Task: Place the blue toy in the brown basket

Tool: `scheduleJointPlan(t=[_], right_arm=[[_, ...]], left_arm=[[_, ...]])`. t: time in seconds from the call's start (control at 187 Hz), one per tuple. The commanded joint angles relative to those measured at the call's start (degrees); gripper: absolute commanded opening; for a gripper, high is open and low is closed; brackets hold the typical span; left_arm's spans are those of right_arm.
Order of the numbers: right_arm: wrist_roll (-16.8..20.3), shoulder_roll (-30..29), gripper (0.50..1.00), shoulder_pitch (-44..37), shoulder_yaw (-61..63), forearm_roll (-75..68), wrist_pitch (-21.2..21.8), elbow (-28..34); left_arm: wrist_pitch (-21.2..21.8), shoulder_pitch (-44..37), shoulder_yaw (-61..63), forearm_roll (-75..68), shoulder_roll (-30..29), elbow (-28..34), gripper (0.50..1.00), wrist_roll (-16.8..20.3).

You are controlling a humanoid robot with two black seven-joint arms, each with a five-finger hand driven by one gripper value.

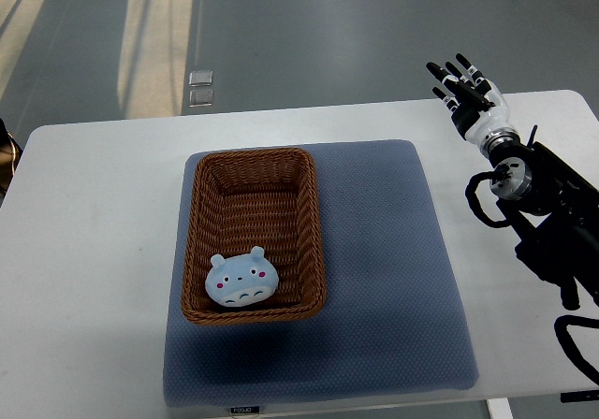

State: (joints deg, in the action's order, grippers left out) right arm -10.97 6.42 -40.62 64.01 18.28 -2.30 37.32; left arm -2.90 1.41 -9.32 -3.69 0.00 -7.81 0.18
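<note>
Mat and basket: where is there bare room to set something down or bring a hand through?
The grey mat is bare right of the brown basket, out to its right edge, and along the strip below the basket. Inside the basket, the far half is free; the blue toy fills the near end. The white table left of the mat is bare. The right hand is at the far right, fingers spread.

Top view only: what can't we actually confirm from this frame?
- Left hand: outside the top view, state unknown.
- Right hand: seen from the back, palm side hidden; its arm is cut by the right edge.
- Blue toy: underside hidden against the brown basket floor.
- Label on the grey mat's near edge: too small to read.
</note>
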Motion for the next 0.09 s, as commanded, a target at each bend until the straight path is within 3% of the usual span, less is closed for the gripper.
scheduleJointPlan(t=[0.0, 0.086], right_arm=[[-0.1, -0.18, 0.913, 0.28, -0.11, 0.09, -0.16, -0.06], [-0.8, -0.53, 0.913, 0.89, -0.02, 0.17, -0.33, -0.06]], left_arm=[[0.0, 0.0, 0.0, 0.0, 0.0, 0.07, 1.0, 0.0], [0.0, 0.0, 0.0, 0.0, 0.0, -0.02, 1.0, 0.0]])
